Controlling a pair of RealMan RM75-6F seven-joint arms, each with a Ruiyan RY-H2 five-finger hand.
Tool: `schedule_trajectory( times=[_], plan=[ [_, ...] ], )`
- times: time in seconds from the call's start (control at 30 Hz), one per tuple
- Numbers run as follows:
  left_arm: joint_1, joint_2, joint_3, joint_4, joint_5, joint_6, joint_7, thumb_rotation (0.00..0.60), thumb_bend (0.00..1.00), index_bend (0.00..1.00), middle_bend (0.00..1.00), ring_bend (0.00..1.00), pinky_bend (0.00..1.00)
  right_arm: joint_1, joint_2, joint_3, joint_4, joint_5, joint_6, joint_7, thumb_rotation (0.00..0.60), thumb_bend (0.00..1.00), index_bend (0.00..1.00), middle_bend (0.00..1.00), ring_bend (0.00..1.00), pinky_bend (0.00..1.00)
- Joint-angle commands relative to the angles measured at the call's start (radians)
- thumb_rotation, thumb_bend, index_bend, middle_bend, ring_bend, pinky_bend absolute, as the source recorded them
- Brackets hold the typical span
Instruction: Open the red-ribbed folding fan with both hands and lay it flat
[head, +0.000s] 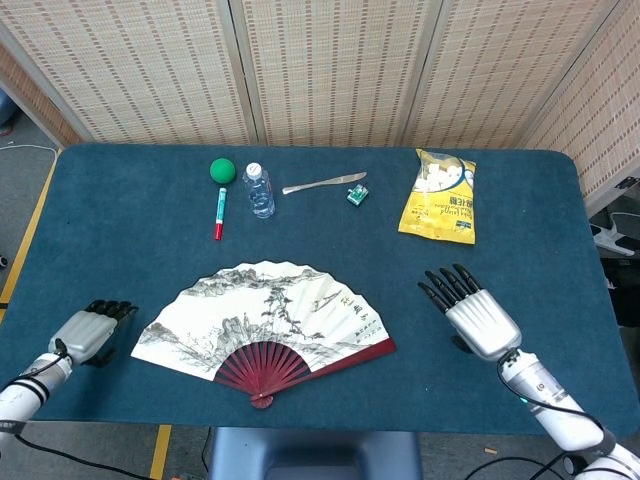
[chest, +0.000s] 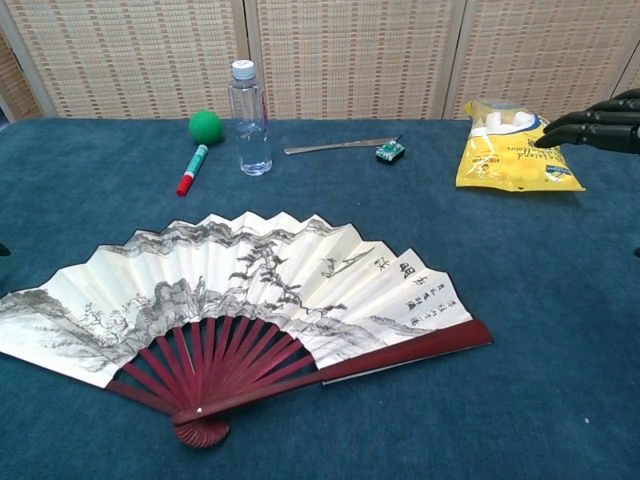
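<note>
The folding fan (head: 265, 320) lies spread out flat on the blue table, its red ribs (head: 275, 360) meeting at a pivot near the front edge; the chest view shows the fan (chest: 240, 300) with its ink-painted paper leaf fully unfolded. My left hand (head: 92, 330) hovers to the left of the fan, apart from it, fingers mostly open and holding nothing. My right hand (head: 470, 310) is to the right of the fan, fingers extended and apart, touching nothing; only its fingers (chest: 595, 125) show at the right edge of the chest view.
Along the far half of the table (head: 120, 215) sit a green ball (head: 222, 170), a red-and-green marker (head: 219, 212), a small water bottle (head: 259, 190), a metal knife (head: 322, 183), a small green item (head: 356, 194) and a yellow snack bag (head: 440, 197).
</note>
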Motion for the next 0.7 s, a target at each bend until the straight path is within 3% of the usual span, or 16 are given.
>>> schedule_trajectory(
  times=[0.03, 0.17, 0.3, 0.4, 0.47, 0.7],
  plan=[
    [0.079, -0.065, -0.060, -0.011, 0.056, 0.290, -0.039, 0.600, 0.46, 0.00, 0.00, 0.00, 0.03, -0.012, 0.001, 0.001, 0.003, -0.012, 0.024, 0.014, 0.570, 0.12, 0.00, 0.00, 0.00, 0.00],
    [0.186, -0.186, -0.101, 0.121, 0.255, 0.662, -0.321, 0.600, 0.44, 0.00, 0.00, 0.00, 0.03, -0.063, -0.025, 0.001, 0.026, -0.032, 0.115, 0.059, 0.570, 0.12, 0.00, 0.00, 0.00, 0.00],
    [0.294, -0.353, -0.109, 0.341, 0.325, 0.936, -0.507, 0.600, 0.44, 0.00, 0.00, 0.00, 0.03, -0.149, -0.099, -0.012, 0.096, -0.041, 0.243, 0.119, 0.574, 0.12, 0.00, 0.00, 0.00, 0.00],
    [0.355, -0.436, -0.081, 0.496, 0.321, 0.980, -0.560, 0.600, 0.43, 0.00, 0.00, 0.00, 0.03, -0.230, -0.168, -0.033, 0.174, -0.031, 0.332, 0.140, 0.574, 0.12, 0.00, 0.00, 0.00, 0.00],
    [0.365, -0.436, -0.045, 0.551, 0.341, 0.952, -0.529, 0.600, 0.43, 0.00, 0.00, 0.00, 0.03, -0.276, -0.211, -0.039, 0.236, -0.016, 0.378, 0.151, 0.573, 0.12, 0.00, 0.00, 0.00, 0.00],
    [0.389, -0.357, -0.036, 0.505, 0.330, 0.926, -0.472, 0.600, 0.43, 0.00, 0.00, 0.00, 0.03, -0.310, -0.202, -0.022, 0.249, 0.030, 0.377, 0.192, 0.573, 0.12, 0.00, 0.00, 0.00, 0.00]
  ],
)
